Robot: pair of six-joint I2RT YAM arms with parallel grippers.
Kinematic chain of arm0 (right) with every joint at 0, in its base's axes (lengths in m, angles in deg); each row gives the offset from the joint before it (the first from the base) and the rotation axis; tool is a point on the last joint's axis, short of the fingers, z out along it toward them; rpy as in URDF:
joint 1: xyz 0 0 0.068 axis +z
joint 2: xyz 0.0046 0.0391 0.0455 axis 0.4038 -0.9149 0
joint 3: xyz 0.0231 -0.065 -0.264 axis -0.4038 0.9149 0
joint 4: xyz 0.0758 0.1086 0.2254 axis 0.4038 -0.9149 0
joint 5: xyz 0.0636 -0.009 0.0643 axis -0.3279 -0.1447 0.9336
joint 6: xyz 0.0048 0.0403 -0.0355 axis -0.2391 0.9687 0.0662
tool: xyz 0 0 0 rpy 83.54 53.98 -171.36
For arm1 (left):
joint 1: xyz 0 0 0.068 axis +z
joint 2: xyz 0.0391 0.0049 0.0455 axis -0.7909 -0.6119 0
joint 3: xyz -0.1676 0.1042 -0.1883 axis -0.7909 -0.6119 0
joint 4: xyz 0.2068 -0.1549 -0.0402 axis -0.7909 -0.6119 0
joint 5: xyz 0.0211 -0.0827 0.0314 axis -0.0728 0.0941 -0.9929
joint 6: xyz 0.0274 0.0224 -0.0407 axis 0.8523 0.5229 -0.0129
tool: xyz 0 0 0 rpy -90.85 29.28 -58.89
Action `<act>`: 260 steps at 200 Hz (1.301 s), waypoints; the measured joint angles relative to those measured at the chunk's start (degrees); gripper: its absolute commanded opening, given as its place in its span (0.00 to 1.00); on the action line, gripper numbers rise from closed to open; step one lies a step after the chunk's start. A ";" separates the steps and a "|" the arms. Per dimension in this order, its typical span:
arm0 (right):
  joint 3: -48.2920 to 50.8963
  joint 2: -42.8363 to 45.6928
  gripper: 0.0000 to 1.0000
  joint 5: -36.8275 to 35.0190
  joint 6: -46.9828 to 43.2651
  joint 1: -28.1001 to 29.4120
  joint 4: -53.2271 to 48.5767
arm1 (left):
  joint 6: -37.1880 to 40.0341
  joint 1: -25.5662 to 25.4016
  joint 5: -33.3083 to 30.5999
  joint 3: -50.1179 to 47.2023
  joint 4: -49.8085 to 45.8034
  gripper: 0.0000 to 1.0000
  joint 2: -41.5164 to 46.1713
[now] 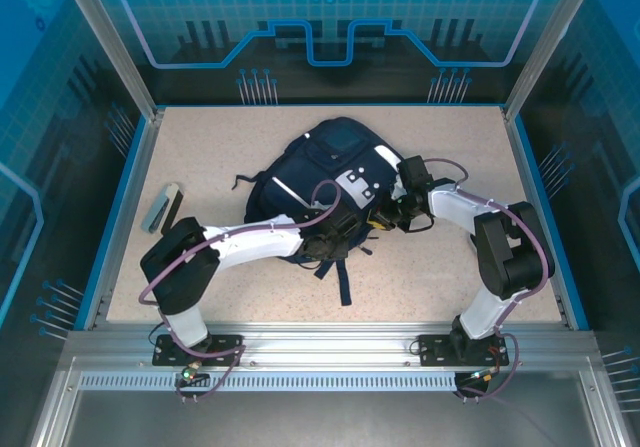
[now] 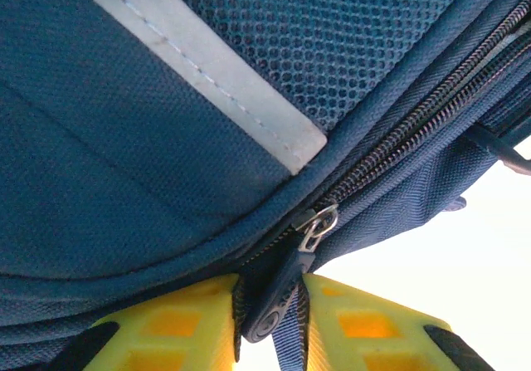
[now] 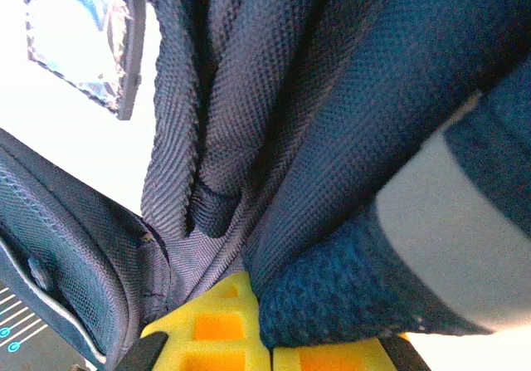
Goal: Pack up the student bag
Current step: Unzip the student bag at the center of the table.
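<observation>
Barely begun: closing on zipper pull (image 2: 286,284) with left gripper (image 2: 267,305), pinching student bag (image 1: 330,182) fabric with right gripper (image 3: 270,338); yet to unzip and load items (image 1: 165,207) at centre left.

zipper pull (image 2: 278,292): between left gripper (image 2: 270,331) jaws | student bag (image 1: 330,167) fold: between right gripper (image 3: 270,342) jaws | flat items (image 1: 163,208): on table (image 1: 450,277), well left of left jaws

White-black arms (image 1: 250,245), purple cables (image 1: 325,185), yellow end effector fingers (image 2: 166,331).
</observation>
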 measured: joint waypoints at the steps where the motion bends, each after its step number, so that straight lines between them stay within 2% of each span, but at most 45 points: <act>1: 0.00 0.00 0.02 0.00 0.00 0.00 0.00 | 0.00 0.00 0.00 0.07 0.00 0.25 -0.04; 46: 0.00 0.00 0.02 -0.07 0.00 0.00 0.00 | 0.00 0.07 0.52 1.40 -0.26 0.26 -2.10; 93: 0.00 0.00 0.02 -0.22 0.02 0.11 0.02 | 0.90 0.04 1.16 2.67 -1.16 0.00 -3.08; 141: -0.46 0.44 0.01 -4.11 -0.26 1.03 -1.62 | 3.56 0.11 1.68 3.21 -3.26 0.00 -1.14; 185: -2.08 1.27 0.00 -6.29 -0.68 1.25 -4.35 | 7.30 2.75 6.38 3.19 -5.03 0.00 4.83; 260: -4.52 1.22 0.00 -11.13 -1.20 2.01 -8.66 | 14.36 3.43 7.65 8.63 -13.29 0.00 3.02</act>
